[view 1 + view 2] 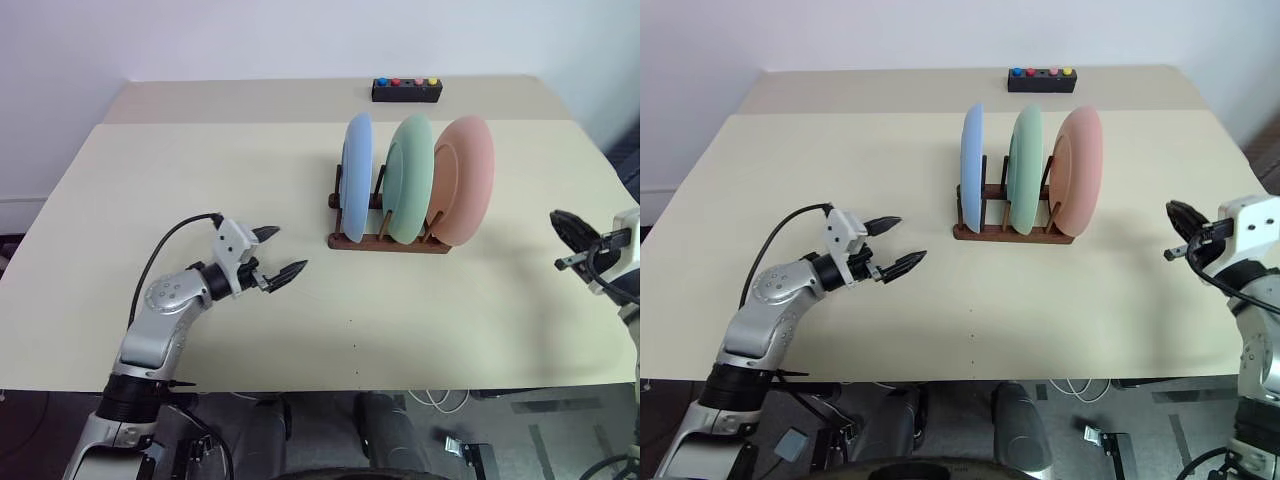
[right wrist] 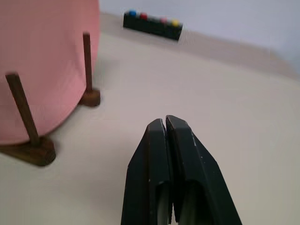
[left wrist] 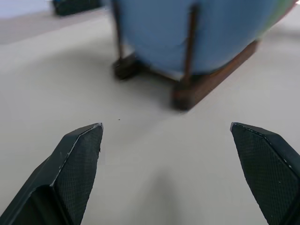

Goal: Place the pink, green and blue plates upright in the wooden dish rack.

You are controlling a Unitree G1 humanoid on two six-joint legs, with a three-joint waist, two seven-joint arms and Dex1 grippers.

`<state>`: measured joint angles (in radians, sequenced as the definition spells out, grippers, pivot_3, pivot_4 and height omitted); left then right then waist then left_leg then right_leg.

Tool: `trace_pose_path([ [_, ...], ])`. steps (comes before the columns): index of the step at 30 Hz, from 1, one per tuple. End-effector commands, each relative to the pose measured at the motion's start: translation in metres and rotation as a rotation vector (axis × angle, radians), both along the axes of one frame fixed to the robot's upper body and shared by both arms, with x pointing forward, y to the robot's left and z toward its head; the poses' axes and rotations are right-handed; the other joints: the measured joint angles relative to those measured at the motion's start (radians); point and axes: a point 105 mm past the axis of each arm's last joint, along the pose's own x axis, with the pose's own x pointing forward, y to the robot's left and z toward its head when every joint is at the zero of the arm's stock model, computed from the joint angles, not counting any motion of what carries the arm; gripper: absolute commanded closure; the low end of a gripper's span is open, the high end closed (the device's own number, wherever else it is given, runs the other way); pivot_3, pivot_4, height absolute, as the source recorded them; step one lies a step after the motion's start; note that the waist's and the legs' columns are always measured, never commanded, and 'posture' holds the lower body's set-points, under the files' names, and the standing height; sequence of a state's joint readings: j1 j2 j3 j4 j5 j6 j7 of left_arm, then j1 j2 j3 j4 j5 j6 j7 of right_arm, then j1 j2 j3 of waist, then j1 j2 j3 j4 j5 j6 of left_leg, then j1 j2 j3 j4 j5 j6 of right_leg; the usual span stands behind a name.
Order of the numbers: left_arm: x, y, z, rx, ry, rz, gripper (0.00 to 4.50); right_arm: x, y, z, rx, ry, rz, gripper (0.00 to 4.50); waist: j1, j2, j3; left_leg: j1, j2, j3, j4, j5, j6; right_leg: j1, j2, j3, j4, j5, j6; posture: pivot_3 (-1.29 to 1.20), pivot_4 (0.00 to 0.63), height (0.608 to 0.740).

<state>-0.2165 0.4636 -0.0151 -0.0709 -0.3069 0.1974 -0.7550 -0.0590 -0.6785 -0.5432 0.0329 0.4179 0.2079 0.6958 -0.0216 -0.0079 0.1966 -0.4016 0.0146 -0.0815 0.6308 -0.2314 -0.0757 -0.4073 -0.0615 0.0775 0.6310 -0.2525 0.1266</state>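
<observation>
Beige table [image 1: 200, 180] against a plain white wall [image 1: 250, 35].

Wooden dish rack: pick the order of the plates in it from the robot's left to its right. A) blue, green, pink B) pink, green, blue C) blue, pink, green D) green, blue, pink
A: in the wooden dish rack, the blue plate stands leftmost, the green plate in the middle, the pink plate rightmost.

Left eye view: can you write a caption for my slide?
Blue plate, green plate and pink plate stand upright in the wooden rack between both robot arms.
</observation>
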Motion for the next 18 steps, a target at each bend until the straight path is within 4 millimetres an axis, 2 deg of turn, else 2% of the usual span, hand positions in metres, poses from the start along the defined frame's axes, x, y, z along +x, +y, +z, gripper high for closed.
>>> trace_pose_path([
  [1, -0.003, 0.019, 0.005, 0.006, -0.043, 0.057, 0.00, 0.000, 0.001, -0.004, 0.026, -0.013, 0.057, 4.45, 0.000, 0.000, 0.000, 0.000, 0.000, 0.000, 0.000, 0.000, 0.000, 0.000, 0.000, 0.000, 0.000, 0.000, 0.000, 0.00, 0.150, 0.730],
  [6, -0.008, 0.028, 0.003, 0.023, -0.047, 0.092, 0.00, 0.012, -0.007, -0.012, 0.024, -0.004, 0.057, 4.45, 0.002, 0.000, 0.000, 0.000, 0.000, 0.000, 0.001, 0.000, 0.000, 0.001, 0.000, 0.000, 0.000, 0.000, 0.000, 0.00, 0.150, 0.730],
  [18, -0.018, 0.028, 0.003, 0.021, -0.024, 0.101, 0.00, 0.023, 0.004, -0.016, 0.035, -0.004, 0.104, 4.45, 0.002, 0.000, 0.000, 0.001, 0.000, 0.000, 0.000, 0.000, 0.000, 0.001, 0.000, 0.000, 0.000, 0.000, 0.000, 0.00, 0.150, 0.730],
])
